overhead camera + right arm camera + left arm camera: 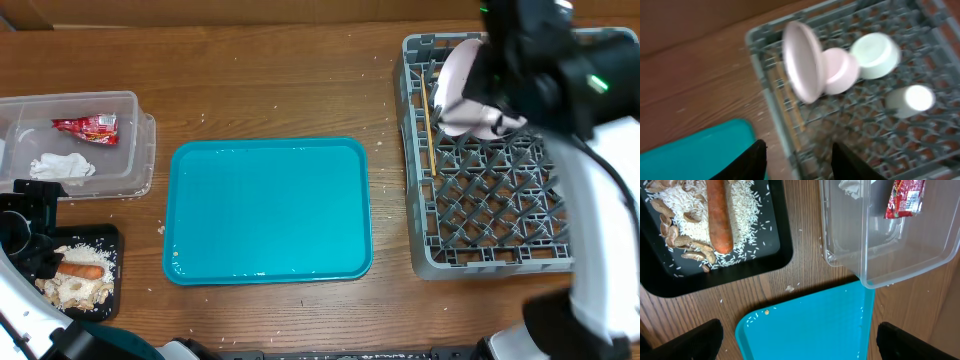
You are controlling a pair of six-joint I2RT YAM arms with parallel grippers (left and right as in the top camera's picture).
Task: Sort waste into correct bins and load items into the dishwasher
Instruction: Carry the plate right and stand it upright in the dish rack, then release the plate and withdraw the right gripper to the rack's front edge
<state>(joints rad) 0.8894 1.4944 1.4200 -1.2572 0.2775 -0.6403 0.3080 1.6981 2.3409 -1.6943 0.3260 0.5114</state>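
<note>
The grey dish rack (490, 215) stands at the right. In it stand the white plate (802, 62), two white bowls (842, 72) (875, 55), a small white cup (912, 98) and the chopsticks (429, 125) along its left side. My right gripper (797, 160) is open and empty above the rack. The clear tub (90, 140) at the left holds the red wrapper (88, 126) and the white tissue (62, 166). The black tray (715, 275) holds the carrot stick (719, 217) and pale crumbs (685, 222). My left gripper (797, 340) is open and empty over the table's left side.
The teal serving tray (268, 210) lies in the middle of the wooden table, with a few rice grains at its corner (765, 312). Loose crumbs lie on the wood (789, 288) between the black tray and the teal tray.
</note>
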